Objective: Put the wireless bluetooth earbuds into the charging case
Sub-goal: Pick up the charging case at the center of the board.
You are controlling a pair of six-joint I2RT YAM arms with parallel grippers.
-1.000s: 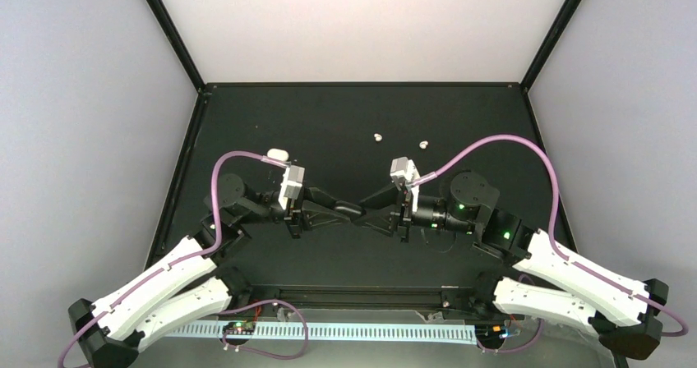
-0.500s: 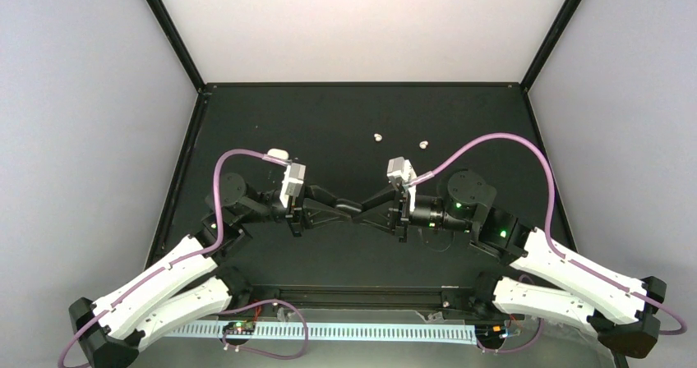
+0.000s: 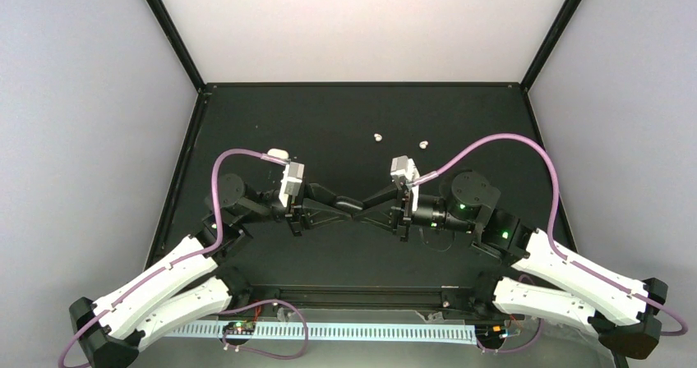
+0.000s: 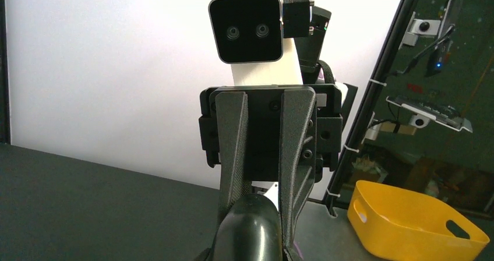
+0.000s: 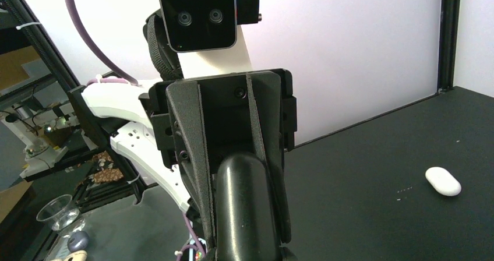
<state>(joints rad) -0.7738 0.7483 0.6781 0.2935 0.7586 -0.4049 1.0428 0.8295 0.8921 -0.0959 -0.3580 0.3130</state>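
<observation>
Earbuds [image 3: 377,136] lie loose, farther out than my right gripper [image 3: 364,205] (the nearer arm) and slightly to its right. My left gripper [image 3: 348,208] pinches a black rounded case [image 5: 247,208]. The right's fingers straddle it too, but whether they are clamped I cannot tell.

Bright, even light falls from overhead onto the matte black worktop [image 3: 345,109], which swallows it: no shadows show, and the dark arm links [image 3: 329,206] nearly merge with it. Two white earbuds [image 3: 377,136] on the worktop's far half stand out as sharp specks. The wall [image 3: 362,23] behind the worktop is washed to a pale pinkish white. A pale strip [image 3: 353,333] at the worktop's near edge glows. From both wrists the walls around the worktop are blown out, the facing camera box [image 4: 246,23] is crisp, and the rounded black lump [image 4: 247,229] nearest the lens is soft with a dull sheen. Past the worktop's edge the room is dim, a yellow tub [image 4: 408,220] its one vivid spot.
</observation>
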